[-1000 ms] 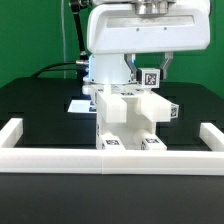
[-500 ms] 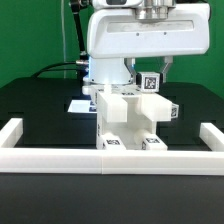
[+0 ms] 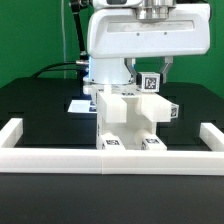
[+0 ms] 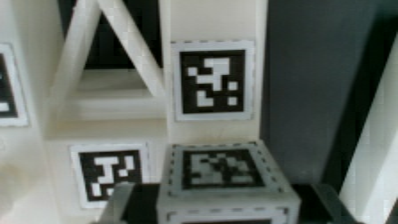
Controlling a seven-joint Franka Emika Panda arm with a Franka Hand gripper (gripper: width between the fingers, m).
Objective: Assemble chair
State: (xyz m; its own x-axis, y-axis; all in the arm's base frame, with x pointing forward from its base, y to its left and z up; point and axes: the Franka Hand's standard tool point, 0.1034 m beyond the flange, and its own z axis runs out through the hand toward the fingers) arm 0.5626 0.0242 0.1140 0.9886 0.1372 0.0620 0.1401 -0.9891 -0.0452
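The end effector (image 3: pixel 150 76) pinches a post (image 3: pixel 150 84). Both have sunk slightly onto the chair (image 3: pixel 120 112) behind the white border frame and stopped, so the post is probably seating.

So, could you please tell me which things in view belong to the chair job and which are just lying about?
Belonging to the job:
- the part-built chair
- the tagged white piece just above it, under the arm

Just lying about:
- the marker board, flat behind the chair
- the white border frame
- the black table
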